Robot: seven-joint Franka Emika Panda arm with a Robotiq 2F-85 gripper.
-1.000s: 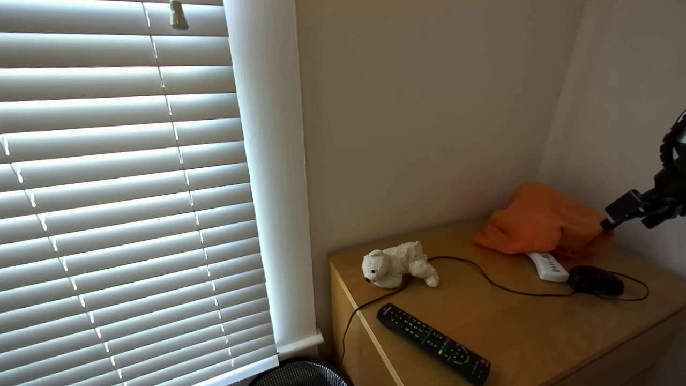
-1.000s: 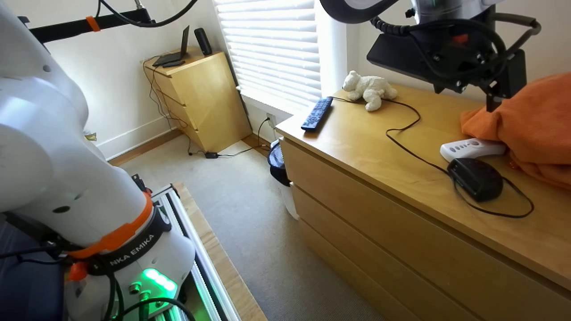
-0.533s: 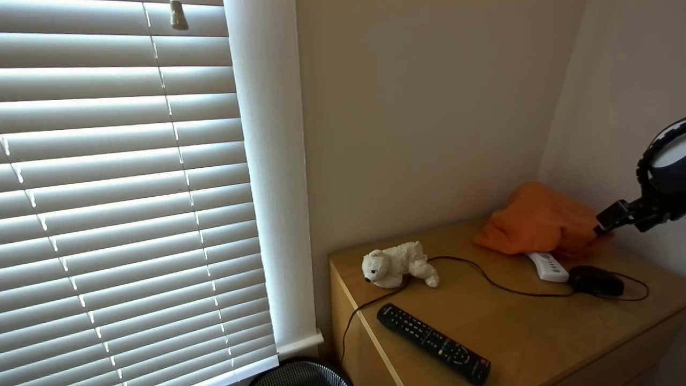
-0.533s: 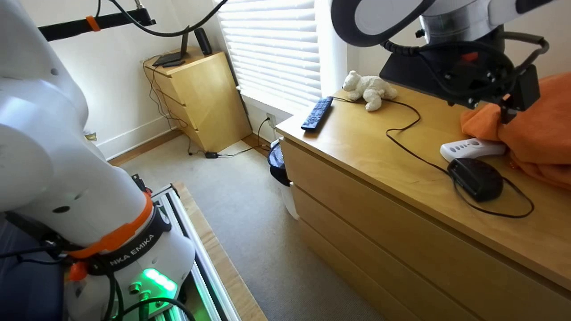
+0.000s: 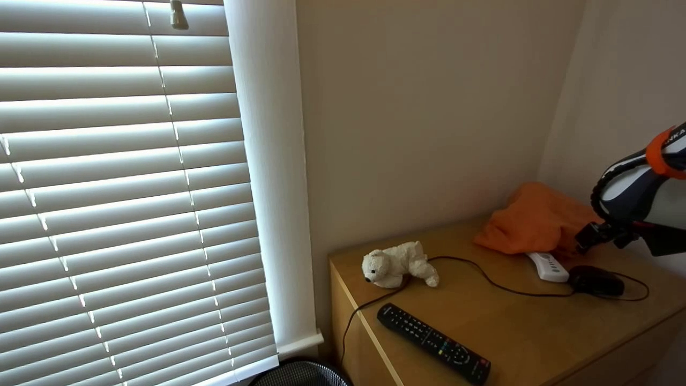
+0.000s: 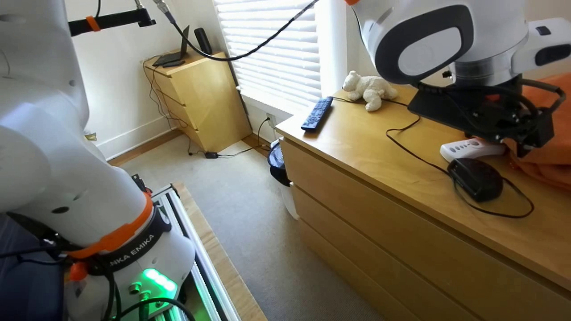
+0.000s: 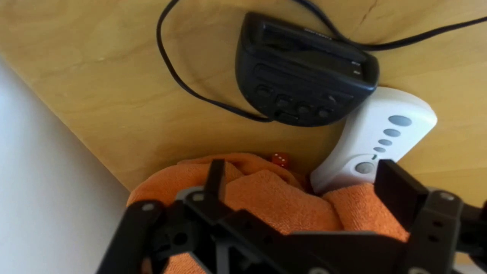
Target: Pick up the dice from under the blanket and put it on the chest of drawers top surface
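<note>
The small red dice with white dots sits on the chest of drawers top, right at the edge of the orange blanket. Its lower side may be partly covered by the fold. I cannot make it out in the exterior views. The blanket lies bunched in both exterior views. My gripper is open and empty, with its fingers wide apart above the blanket. The dice appears between the fingertips in the wrist view, apart from both. The gripper hangs low over the blanket's front in an exterior view.
A white remote sticks out from under the blanket beside the dice. A black corded device touches it, its cord looping over the top. A white toy bear and black remote lie farther off. A wall stands behind.
The arm and open gripper have moved down towards the blanket's front edge and the white remote. Blanket, remotes, bear and corded device have not moved.
</note>
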